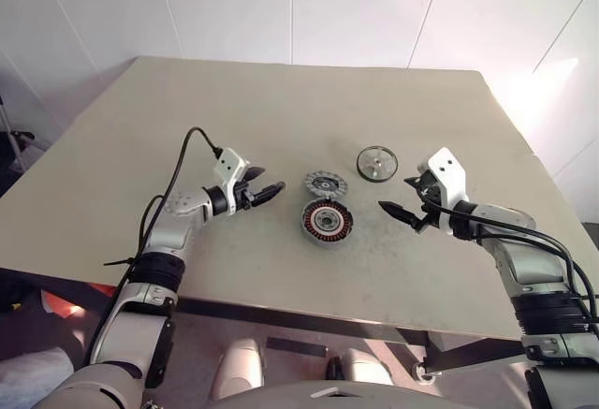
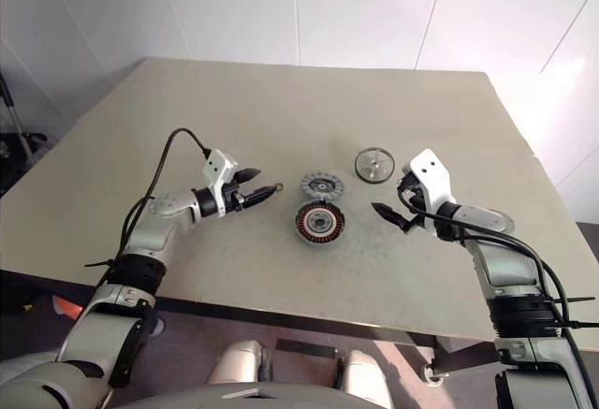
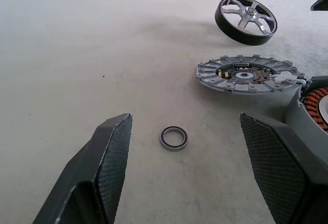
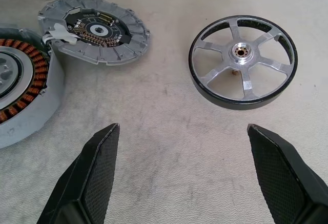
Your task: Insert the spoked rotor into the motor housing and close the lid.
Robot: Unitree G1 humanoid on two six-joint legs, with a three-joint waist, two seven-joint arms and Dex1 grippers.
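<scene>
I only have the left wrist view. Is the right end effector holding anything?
Observer: No. The right end effector is open and empty, facing the rotor.
Operator: I see just the housing's edge. Anything seated in it?
Observer: No. The housing has its copper windings exposed, with no rotor inside.
Operator: Which part lies nearest the right arm?
Observer: The rotor; the lid sits farther to its left, behind the housing.

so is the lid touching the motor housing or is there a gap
Cannot tell. In the right wrist view the lid overlaps the motor housing's rim with no table visible between; the head views show them edge to edge, without a plain gap.
</scene>
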